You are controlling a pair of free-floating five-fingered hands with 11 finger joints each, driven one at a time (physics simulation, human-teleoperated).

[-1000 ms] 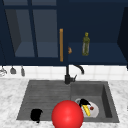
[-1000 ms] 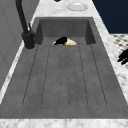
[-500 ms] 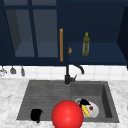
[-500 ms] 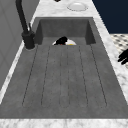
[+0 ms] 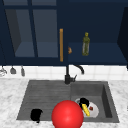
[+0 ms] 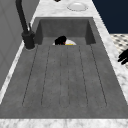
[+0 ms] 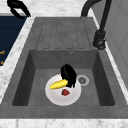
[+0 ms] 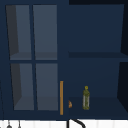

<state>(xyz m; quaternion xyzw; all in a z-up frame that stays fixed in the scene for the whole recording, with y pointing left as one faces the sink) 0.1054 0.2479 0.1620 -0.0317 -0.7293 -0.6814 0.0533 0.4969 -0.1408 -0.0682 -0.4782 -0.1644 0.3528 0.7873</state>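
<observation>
Front view, nearest the camera: a red ball [image 5: 67, 114] floats in front of the sink's front edge, between the two hands. Left hand [image 5: 36, 115] hovers in front of the ribbed draining board [image 5: 45, 95], well apart from everything in the basin; in the right side view it appears at the far corner [image 7: 18, 7] with fingers curled downward and holding nothing.

Further back, in the basin [image 7: 40, 80], the right hand [image 7: 68, 74] rests on a white plate [image 7: 58, 96]. Its fingers are bent over the thick end of a yellow corn cob, touching it; whether they close fully round it cannot be told. The corn cob's long axis runs from the hand toward the front left of the plate in the right side view, and away from the hand toward the camera in the front view [image 5: 85, 110]. A small red piece of food [image 7: 65, 92] lies on the plate just beside the corn cob, apart from the hand. The right hand is thus far nearer the corn cob than the left.

Behind the basin stands the black tap [image 5: 68, 75]. Farthest, in the wall cabinet, a green bottle [image 8: 86, 98] stands on the lower shelf, beside the orange door handle [image 8: 61, 97].
</observation>
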